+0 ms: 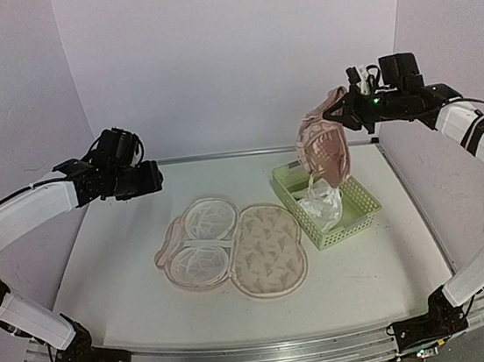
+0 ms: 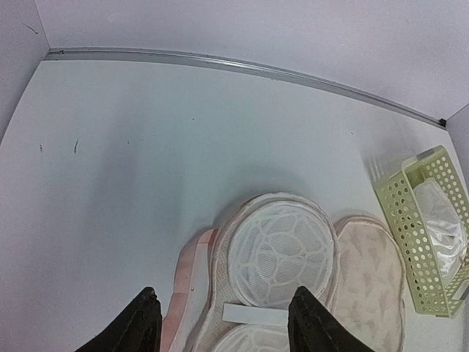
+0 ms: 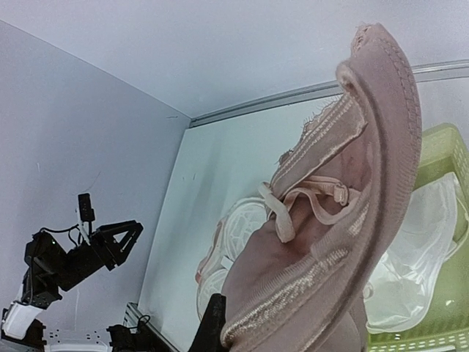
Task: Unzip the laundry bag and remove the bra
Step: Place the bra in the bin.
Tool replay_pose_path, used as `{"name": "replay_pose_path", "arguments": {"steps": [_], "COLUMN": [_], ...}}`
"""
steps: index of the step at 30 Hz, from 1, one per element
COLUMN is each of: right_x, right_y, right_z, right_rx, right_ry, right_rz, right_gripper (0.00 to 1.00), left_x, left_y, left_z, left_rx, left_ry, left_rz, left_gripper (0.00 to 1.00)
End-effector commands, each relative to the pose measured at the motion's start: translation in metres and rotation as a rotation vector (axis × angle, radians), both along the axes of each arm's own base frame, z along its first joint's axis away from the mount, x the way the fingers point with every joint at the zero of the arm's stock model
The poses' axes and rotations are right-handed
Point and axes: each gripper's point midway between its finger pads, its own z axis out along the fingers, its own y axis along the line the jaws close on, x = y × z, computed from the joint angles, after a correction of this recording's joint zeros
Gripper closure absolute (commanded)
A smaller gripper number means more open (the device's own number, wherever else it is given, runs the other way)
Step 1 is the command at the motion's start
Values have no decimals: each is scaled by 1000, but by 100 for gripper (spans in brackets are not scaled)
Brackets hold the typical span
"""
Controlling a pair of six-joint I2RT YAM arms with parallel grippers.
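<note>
The bra (image 1: pixel 322 146) is pinched by the right gripper (image 1: pixel 345 108) and hung above the green basket (image 1: pixel 365 212). The left gripper (image 1: pixel 155 176) is held spread above the table (image 1: pixel 120 267). The laundry bag (image 1: pixel 232 246) is laid open there.

White table (image 1: pixel 119 258) fills the middle of the top view. The laundry bag (image 1: pixel 266 250) lies flat at centre, spread open, white mesh side left, printed side right. Just beside it, right of centre, sits a yellow-green basket (image 1: pixel 349 228).
</note>
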Motion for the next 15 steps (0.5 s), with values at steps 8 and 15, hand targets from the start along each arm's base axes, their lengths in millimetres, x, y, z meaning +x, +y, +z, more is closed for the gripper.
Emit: {"name": "replay_pose_path", "arguments": {"steps": [8, 15], "right_x": [2, 19], "right_y": [-21, -13], "right_z": [-66, -114], "right_rx": [-174, -218], "right_ry": [77, 148], "right_rz": [58, 125], "right_gripper": [100, 100], "left_x": [4, 4], "left_y": [2, 2], "left_z": [15, 14], "left_rx": [-19, -18], "left_ry": [-34, -33], "left_rz": [18, 17], "left_gripper": [41, 41]}}
